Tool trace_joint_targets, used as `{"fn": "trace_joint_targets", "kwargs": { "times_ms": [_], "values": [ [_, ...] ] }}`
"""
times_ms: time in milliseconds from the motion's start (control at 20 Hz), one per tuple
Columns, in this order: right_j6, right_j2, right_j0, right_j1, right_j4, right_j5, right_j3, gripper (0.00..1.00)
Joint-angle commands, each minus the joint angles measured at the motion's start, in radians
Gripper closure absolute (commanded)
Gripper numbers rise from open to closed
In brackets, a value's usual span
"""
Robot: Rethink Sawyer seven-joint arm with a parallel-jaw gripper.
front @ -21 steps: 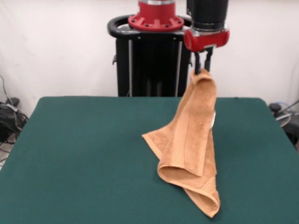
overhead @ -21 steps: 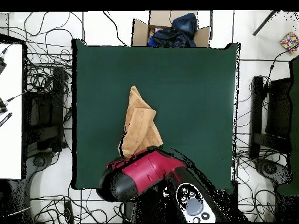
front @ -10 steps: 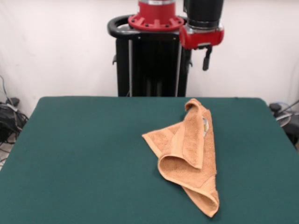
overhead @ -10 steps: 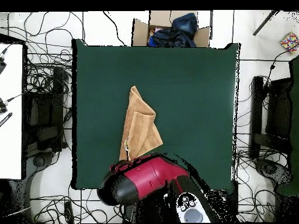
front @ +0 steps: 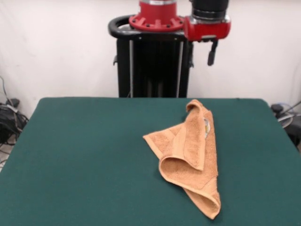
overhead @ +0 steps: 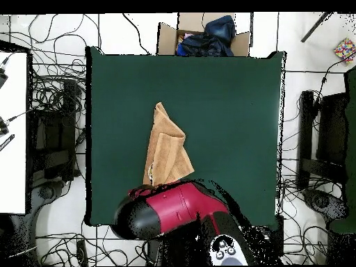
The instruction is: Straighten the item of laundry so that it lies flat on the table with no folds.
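Lying crumpled, the towel overlaps itself.

Front camera faces me across the large dark green cloth-topped table, low and fairly close, cutting off its near edge. Overhead camera looks straight down from high up, whole table in frame, my base at bottom. Both views share that table top.
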Motion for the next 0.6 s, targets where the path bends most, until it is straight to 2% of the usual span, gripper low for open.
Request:
{"fn": "trace_joint_targets", "kwargs": {
  "times_ms": [50, 200, 400, 600],
  "values": [
    [0.121, -0.067, 0.077, 0.113, -0.005, 0.16, -0.219, 0.0],
    [0.159, -0.103, 0.114, 0.185, -0.035, 0.161, -0.307, 0.0],
    [0.148, -0.124, 0.129, 0.249, 0.001, 0.178, -0.379, 0.0],
    [0.136, -0.146, 0.156, 0.295, -0.001, 0.199, -0.461, 0.0]
  ]
}}
